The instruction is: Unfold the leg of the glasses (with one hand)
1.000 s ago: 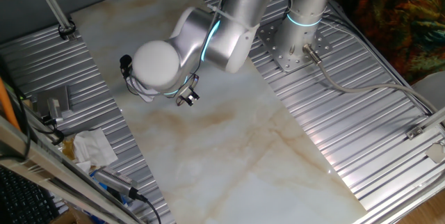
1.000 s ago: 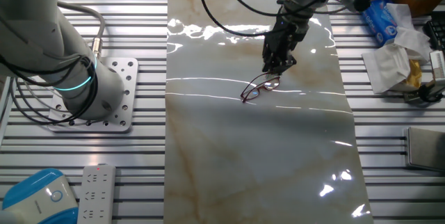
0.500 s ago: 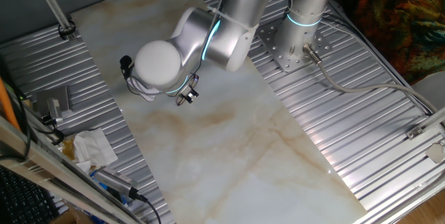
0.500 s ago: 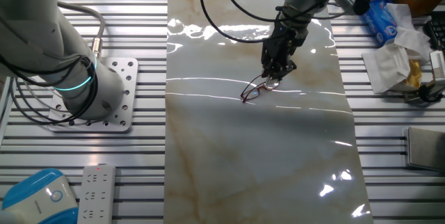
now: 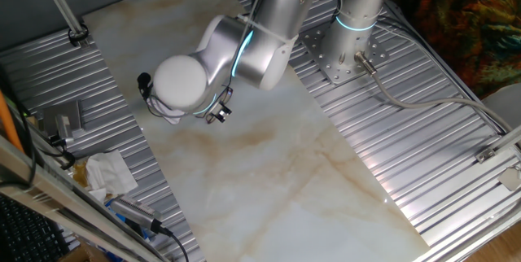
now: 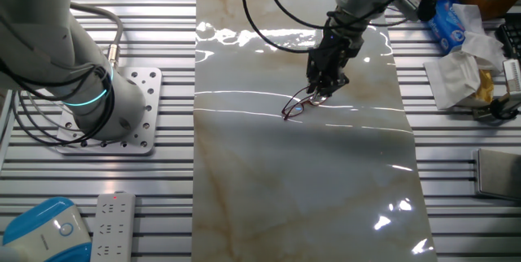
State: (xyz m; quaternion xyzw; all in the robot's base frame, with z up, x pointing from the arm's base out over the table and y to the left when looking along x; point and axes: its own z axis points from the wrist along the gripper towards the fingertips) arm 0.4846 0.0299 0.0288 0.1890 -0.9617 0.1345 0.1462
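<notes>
The glasses are thin dark reddish-brown wire spectacles lying on the marble sheet, running from lower left to upper right. My gripper comes down from above with its black fingertips at the upper right end of the glasses, touching or nearly touching the frame there. The fingers look close together, but the gap between them is too small to judge. In the one fixed view only a small black part of the gripper shows under the round white wrist, and the glasses are partly hidden.
A marble-patterned sheet covers the ribbed metal table. Crumpled tissues and a blue packet lie at the right edge. A second arm's base stands at the left, with a power strip in front of it.
The gripper has come down a little, from just above the glasses to their upper right end. The glasses have stayed almost in place.
</notes>
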